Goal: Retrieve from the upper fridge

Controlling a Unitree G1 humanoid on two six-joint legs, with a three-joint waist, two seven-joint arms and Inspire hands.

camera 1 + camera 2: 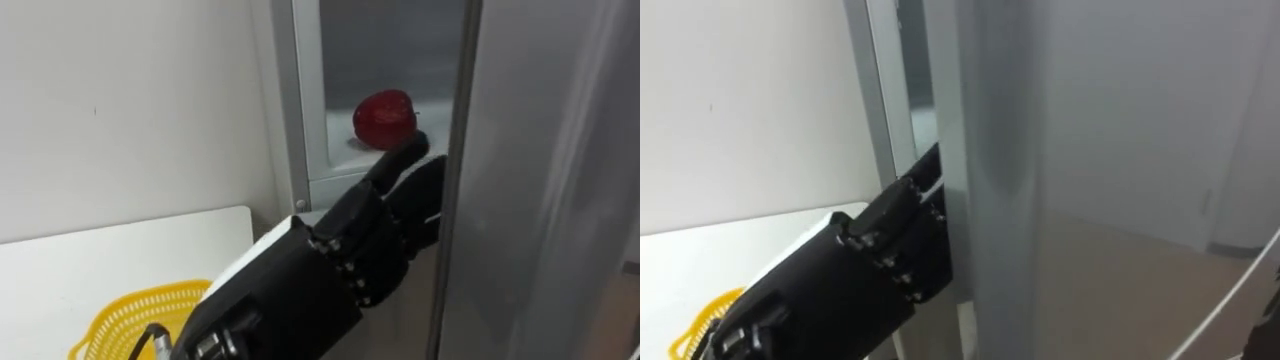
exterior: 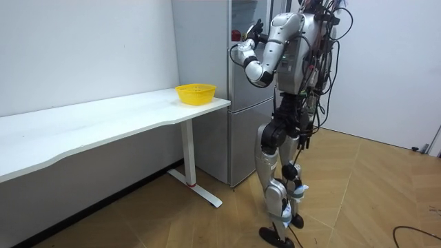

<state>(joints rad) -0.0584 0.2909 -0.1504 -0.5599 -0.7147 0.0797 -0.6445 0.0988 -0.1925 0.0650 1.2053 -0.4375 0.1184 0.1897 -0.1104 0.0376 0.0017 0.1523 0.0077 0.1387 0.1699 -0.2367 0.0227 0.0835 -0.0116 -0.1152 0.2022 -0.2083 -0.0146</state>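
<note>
The black left hand (image 1: 375, 235) reaches into the gap of the open upper fridge, its fingers (image 1: 405, 152) stretched out and loose, grasping nothing. The round red apple (image 1: 385, 118) sits on the white fridge shelf (image 1: 340, 135) just beyond the foremost fingertip; contact cannot be told. The grey fridge door (image 1: 540, 200) stands to the hand's right. Below lies a yellow mesh basket (image 1: 140, 315) on the white bench (image 1: 100, 260), beside which the robot stands.
</note>
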